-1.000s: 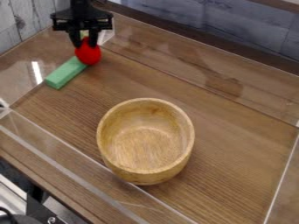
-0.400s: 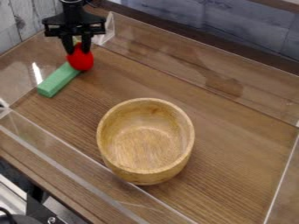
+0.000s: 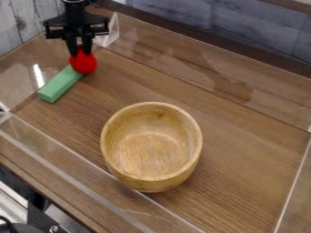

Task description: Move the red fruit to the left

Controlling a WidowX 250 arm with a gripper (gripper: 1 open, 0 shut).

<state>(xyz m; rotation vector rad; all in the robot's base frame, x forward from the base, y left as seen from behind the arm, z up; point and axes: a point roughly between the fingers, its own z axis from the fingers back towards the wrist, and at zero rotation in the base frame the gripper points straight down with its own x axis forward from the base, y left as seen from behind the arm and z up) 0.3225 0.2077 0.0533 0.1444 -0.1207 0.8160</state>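
Observation:
The red fruit (image 3: 83,63) is small and matte and rests on the wooden table at the far left, touching the upper end of a green rectangular block (image 3: 57,84). My gripper (image 3: 80,45) points straight down right over the fruit. Its dark fingers (image 3: 73,40) stand a little apart at either side of the fruit's top, and the fruit sits below them on the table. A red patch shows between the fingers.
A large wooden bowl (image 3: 151,173) stands in the middle of the table, well to the right and nearer the camera. Clear plastic walls (image 3: 25,136) ring the table, with one edge close behind the gripper.
My gripper carried the fruit a short way left and set it lower by the green block, which shifted slightly down-left. The fingers are about as far apart as before. Nothing has moved in the last half second.

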